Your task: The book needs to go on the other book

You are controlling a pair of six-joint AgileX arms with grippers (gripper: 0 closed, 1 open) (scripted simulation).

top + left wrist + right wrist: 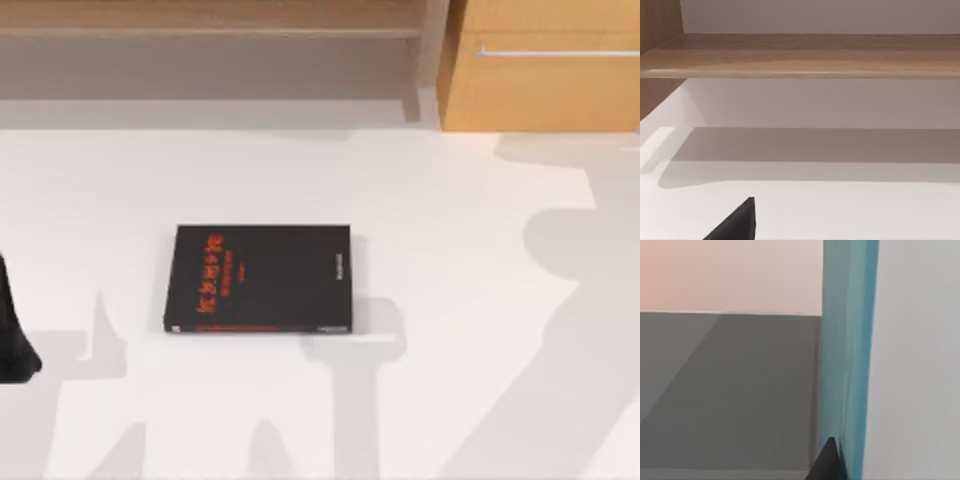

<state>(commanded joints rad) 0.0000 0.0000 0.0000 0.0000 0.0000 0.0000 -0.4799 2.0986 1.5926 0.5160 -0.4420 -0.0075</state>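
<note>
The other book [260,278], black with red lettering, lies flat near the middle of the white table [470,230]. In the right wrist view the light blue-teal book [847,355] appears edge-on and very close, with my right gripper [830,462] shut on it; one dark fingertip [826,460] presses against its side. My left arm [12,335] is parked at the table's left edge, well left of the black book. A dark part of my left gripper [735,225] hangs over bare table.
A low wooden shelf [200,30] runs along the back of the table, and it also faces the left wrist as the shelf board [800,55]. A wooden cabinet with a metal handle [545,70] stands at the back right. Arm shadows fall across the right side.
</note>
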